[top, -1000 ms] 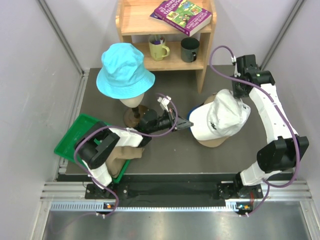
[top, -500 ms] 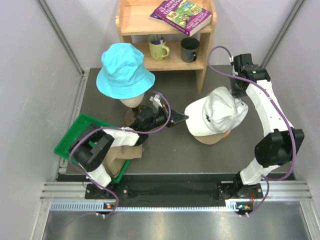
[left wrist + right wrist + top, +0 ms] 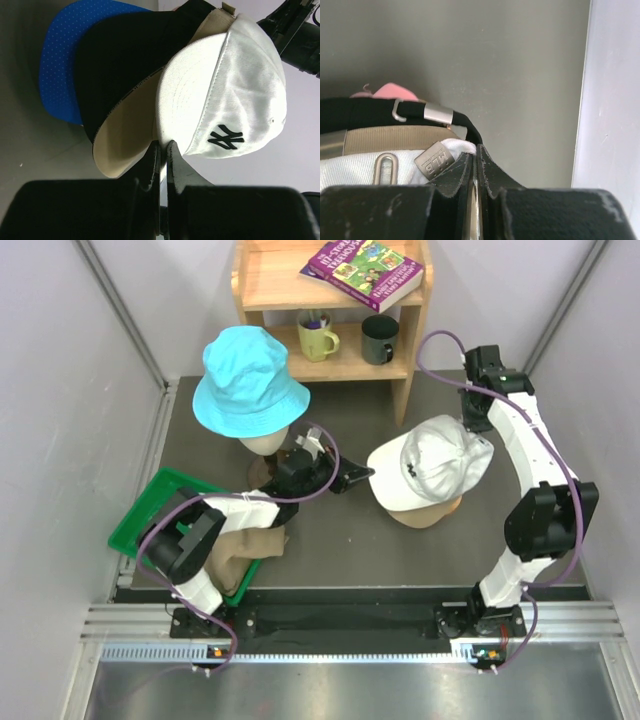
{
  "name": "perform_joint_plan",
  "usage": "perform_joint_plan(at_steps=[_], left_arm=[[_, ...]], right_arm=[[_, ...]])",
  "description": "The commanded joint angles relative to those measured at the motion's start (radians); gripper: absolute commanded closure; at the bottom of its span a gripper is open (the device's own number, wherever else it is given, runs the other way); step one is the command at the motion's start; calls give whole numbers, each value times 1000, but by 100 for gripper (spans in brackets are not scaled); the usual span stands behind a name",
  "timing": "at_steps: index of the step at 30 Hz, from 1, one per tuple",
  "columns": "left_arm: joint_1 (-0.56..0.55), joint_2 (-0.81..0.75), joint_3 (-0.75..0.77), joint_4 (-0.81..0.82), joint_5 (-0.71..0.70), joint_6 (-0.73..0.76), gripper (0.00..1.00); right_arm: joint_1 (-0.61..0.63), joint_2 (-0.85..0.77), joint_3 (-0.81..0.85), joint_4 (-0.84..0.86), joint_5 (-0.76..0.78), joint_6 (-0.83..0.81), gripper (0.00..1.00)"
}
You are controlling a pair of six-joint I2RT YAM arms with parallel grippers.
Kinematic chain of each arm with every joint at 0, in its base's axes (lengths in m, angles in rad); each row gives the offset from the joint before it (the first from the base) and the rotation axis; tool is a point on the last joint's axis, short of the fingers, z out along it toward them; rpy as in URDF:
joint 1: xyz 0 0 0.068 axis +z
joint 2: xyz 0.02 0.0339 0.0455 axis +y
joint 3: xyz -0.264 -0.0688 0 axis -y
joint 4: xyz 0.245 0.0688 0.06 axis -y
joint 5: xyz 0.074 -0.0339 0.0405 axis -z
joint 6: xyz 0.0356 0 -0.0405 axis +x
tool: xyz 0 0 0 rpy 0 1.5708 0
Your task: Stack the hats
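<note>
Since a second ago the white cap [image 3: 430, 465] has slid left and toward the back of the table [image 3: 340, 540], and both my arms have shifted with it. The dark table top lies bare between the caps and its near edge, the widest free stretch I have. The wooden shelf [image 3: 330, 300] closes off the back edge, its right post standing just behind the white cap. The right wall [image 3: 610, 390] leaves only a narrow strip past my right arm. At the left edge a green tray [image 3: 150, 510] sits askew. Behind my left arm, the cyan bucket hat [image 3: 248, 380] rests on the mannequin head [image 3: 262, 445], well apart from the stack. From above, the white cap covers the pile, with only a tan cap [image 3: 425, 517] rim peeking out on the near side. My left wrist view shows the brims fanned beneath it: tan, then a black cap [image 3: 120, 60], then a royal blue cap [image 3: 60, 75] outermost. A sliver of pink cap [image 3: 390, 91] shows at the back. My left gripper [image 3: 162, 147] is pinched tight on the edge of the white brim. My right gripper [image 3: 476, 152] is clamped on the white cap's rear edge, just beside its metal buckle [image 3: 435, 160].
</note>
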Motion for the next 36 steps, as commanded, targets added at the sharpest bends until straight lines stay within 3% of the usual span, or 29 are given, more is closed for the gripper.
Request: perform_joint_plan(at_steps=[1,14,21,30,36], left_arm=[[16,52,54,-160,-116,47,100],[8,76,89,-356,-154,148,100],[-1,96,124,-400,-147,183,100],[-1,81,224,-421,-91,153,100],[1,59,264,-519,-124,154,100]], right_arm=[[-28,44,-4,84,11,23,96],[-40,32,-242,203,-17,40,99],[-40,21,-251,201,-84,40,97],[-42,-82,-124,86,-280,-72,69],[-40,-117,-113,19,-317,-47,39]])
